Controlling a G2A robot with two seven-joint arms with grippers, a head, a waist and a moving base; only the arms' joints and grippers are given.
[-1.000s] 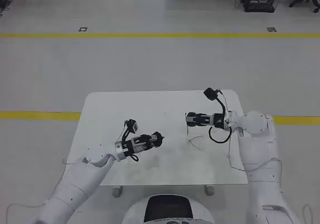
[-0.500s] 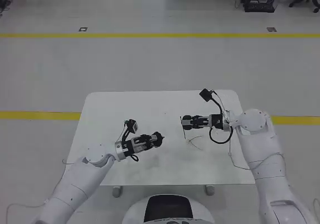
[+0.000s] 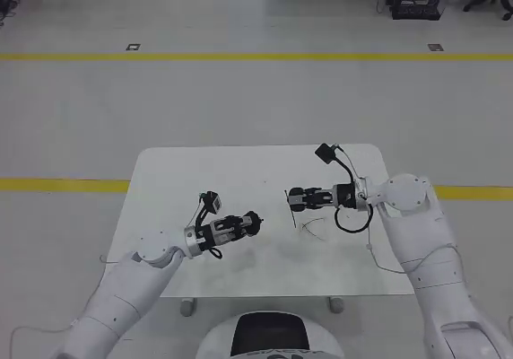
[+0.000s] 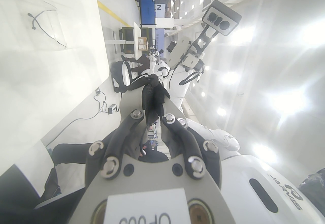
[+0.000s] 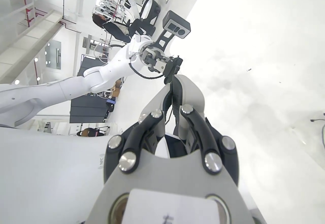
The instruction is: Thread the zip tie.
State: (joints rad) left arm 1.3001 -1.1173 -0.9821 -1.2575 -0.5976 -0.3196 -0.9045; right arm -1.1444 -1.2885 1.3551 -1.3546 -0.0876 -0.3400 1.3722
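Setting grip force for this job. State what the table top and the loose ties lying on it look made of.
The table top looks like a smooth white sheet, probably laminate or coated board, going by its even surface and rounded corners. The loose ties are thin, dark, curving strips, likely flexible plastic such as nylon, but they are too small to confirm.

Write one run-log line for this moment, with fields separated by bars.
left jaws shut, over table | right jaws shut on zip tie | loose ties on table | threading not yet done

The left gripper point(image 4: 153, 88), fingers pressed together, is held clear of the white table point(image 4: 38, 78), with black zip ties point(image 4: 35, 20) lying on clear plastic point(image 4: 54, 32) well apart from it.
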